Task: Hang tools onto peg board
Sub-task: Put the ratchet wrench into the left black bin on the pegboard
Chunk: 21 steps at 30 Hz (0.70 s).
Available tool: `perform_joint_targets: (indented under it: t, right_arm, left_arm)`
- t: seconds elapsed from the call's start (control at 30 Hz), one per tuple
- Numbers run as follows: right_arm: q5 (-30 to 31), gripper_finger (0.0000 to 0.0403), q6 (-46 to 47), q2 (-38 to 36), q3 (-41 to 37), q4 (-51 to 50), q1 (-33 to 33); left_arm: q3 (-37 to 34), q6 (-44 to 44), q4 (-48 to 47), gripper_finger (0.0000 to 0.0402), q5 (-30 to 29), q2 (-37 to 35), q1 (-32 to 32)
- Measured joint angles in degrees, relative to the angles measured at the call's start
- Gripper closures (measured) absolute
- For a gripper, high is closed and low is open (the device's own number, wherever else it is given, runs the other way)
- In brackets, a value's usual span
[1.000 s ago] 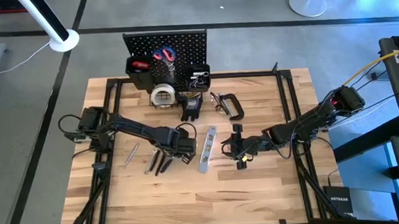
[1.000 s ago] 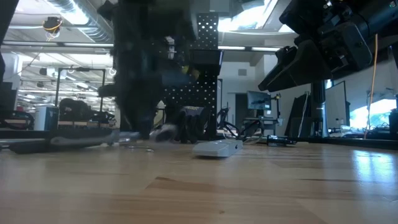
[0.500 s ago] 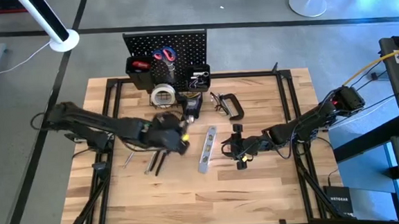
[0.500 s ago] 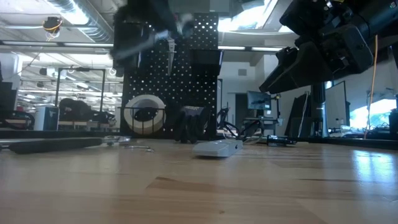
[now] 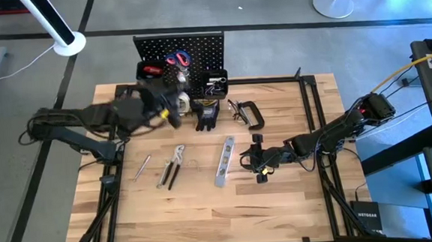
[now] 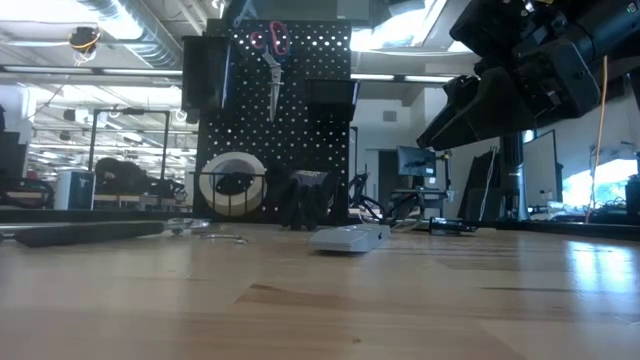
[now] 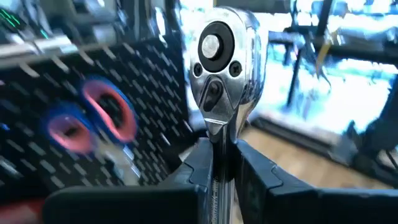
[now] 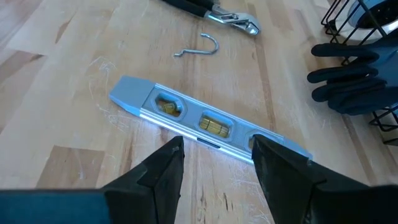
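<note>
Ratchet [image 7: 219, 56] (no readable markings) in left pincer [image 7: 221, 168].

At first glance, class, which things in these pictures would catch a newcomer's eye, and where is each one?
The eye goes first to the shiny ratchet wrench clamped in the left gripper, raised close to the black peg board at the table's far edge, where red-and-blue scissors hang. Next comes the silver level bar lying flat mid-table, just ahead of the open right gripper. Pliers lie on the wood nearby.
</note>
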Motion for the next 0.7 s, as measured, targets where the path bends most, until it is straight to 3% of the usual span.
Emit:
perform_joint_targets:
  t: [0.2, 0.37, 0.57, 0.7]
  right_arm:
    - [0.0, 0.021, 0.0, 0.0, 0.0, -0.1, 0.0]
    - [0.5, 0.021, 0.0, 0.0, 0.0, 0.0, 0.0]
    - [0.6, 0.021, 0.0, 0.0, 0.0, -0.1, 0.0]
    - [0.6, 0.021, 0.0, 0.0, 0.0, -0.6, 0.0]
  left_arm:
    - [0.0, 13.6, 11.3, 0.0365, 0.0, -3.9, 6.8]
    - [0.0, 19.9, 17.5, 0.0369, 0.5, -4.8, 14.1]
    - [-0.5, 20.3, 18.9, 0.0367, 5.1, -4.1, 23.1]
    - [-4.3, 17.8, 19.7, 0.0371, 6.3, -4.4, 26.8]
